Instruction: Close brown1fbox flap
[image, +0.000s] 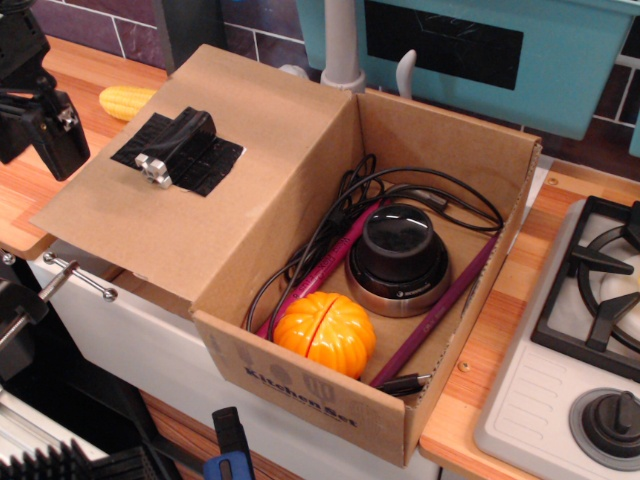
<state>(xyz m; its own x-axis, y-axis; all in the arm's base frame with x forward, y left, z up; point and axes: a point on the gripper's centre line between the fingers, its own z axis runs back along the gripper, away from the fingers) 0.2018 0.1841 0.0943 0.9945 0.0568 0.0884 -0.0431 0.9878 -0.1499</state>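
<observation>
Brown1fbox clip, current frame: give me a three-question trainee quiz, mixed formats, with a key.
1. True or false: the flap of the brown1fbox is shut.
2. What orange item lies inside? A) pumpkin B) carrot C) ball
3. Fill in: the end effector sits to the ___ of the flap's handle in the image.

Key: 1 false, it lies folded outward; 2 A; 3 left, not touching the flap.

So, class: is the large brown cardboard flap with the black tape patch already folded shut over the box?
No: the flap lies spread outward to the left, leaving the orange pumpkin inside the box exposed.
</observation>
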